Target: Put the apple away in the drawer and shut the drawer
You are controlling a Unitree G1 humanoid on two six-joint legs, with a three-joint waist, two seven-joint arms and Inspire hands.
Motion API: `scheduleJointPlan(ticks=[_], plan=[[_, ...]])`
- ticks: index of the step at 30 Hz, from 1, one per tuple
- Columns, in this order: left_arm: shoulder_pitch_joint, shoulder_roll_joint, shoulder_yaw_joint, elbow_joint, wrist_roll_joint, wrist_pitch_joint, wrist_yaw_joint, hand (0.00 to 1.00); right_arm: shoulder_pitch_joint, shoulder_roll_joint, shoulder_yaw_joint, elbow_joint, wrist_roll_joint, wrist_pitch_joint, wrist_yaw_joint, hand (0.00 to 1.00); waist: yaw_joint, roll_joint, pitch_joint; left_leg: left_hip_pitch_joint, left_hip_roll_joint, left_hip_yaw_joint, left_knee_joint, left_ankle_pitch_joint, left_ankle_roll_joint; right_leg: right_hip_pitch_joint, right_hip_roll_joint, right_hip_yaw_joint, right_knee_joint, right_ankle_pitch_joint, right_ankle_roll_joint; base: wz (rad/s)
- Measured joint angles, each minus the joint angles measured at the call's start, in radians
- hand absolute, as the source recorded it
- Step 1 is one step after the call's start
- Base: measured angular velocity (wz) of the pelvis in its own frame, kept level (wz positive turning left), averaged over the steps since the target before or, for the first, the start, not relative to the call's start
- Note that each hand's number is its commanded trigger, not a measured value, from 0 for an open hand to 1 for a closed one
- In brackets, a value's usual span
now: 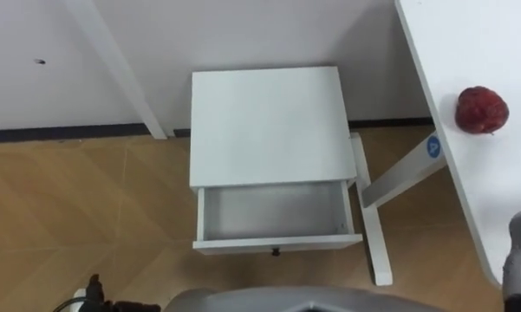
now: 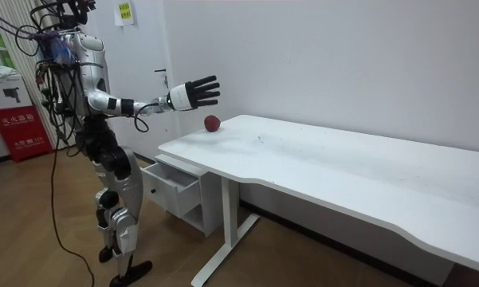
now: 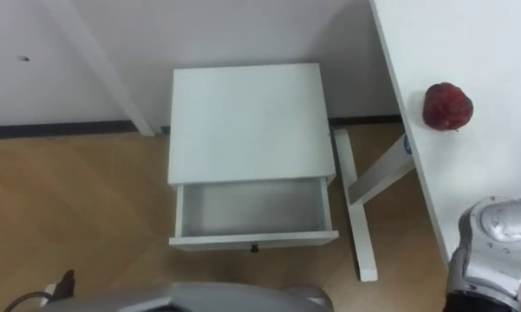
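Observation:
A dark red apple (image 1: 481, 109) lies on the white desk (image 1: 468, 43) at my right, near its left edge. Below me stands a white nightstand (image 1: 267, 121) with its drawer (image 1: 273, 211) pulled out and nothing inside. In the room view my right hand (image 2: 193, 93) is stretched out at chest height with its fingers spread open, above and short of the apple (image 2: 212, 123), holding nothing. My right arm (image 3: 494, 251) enters the eye views at the lower right, over the desk edge.
The nightstand stands against the white wall, next to the desk's white leg and foot (image 1: 377, 225). A white door frame runs up the wall on the left. Wooden floor (image 1: 78, 208) lies to the left of the nightstand.

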Motion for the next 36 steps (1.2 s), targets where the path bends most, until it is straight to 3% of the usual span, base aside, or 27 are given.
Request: scheduleJointPlan(ticks=[5, 15, 21, 36], plan=[[0.003, 0.000, 0.003, 0.001, -0.001, 0.001, 0.000, 0.00, 0.002, 0.001, 0.052, -0.001, 0.006, 0.008, 0.118, 0.00, 0.025, 0.002, -0.0008, 0.005, 0.000, 0.002, 0.000, 0.000, 0.000, 0.004, 0.000, 0.003, 0.000, 0.000, 0.000, 0.00], [0.007, -0.002, 0.010, 0.003, 0.020, 0.018, 0.000, 0.00, 0.004, 0.001, 0.100, 0.001, 0.050, 0.047, 0.318, 0.00, 0.030, 0.009, -0.0035, 0.006, 0.000, 0.001, 0.000, 0.000, 0.000, 0.006, -0.001, -0.001, 0.000, 0.001, 0.000, 0.00], [0.012, -0.002, 0.009, 0.002, 0.021, 0.021, 0.000, 0.00, 0.025, 0.003, 0.141, 0.027, 0.047, 0.061, 0.386, 0.00, 0.029, 0.004, 0.0017, 0.024, 0.000, 0.005, -0.003, 0.000, 0.000, 0.023, -0.001, -0.001, 0.000, 0.001, 0.000, 0.00], [0.013, -0.002, 0.005, 0.001, 0.030, 0.021, -0.001, 0.00, 0.025, 0.007, 0.185, 0.110, 0.036, 0.069, 0.467, 0.00, 0.027, -0.001, 0.0013, 0.021, 0.001, 0.006, 0.001, 0.000, 0.000, 0.023, -0.002, -0.004, 0.001, 0.001, 0.000, 0.00]])
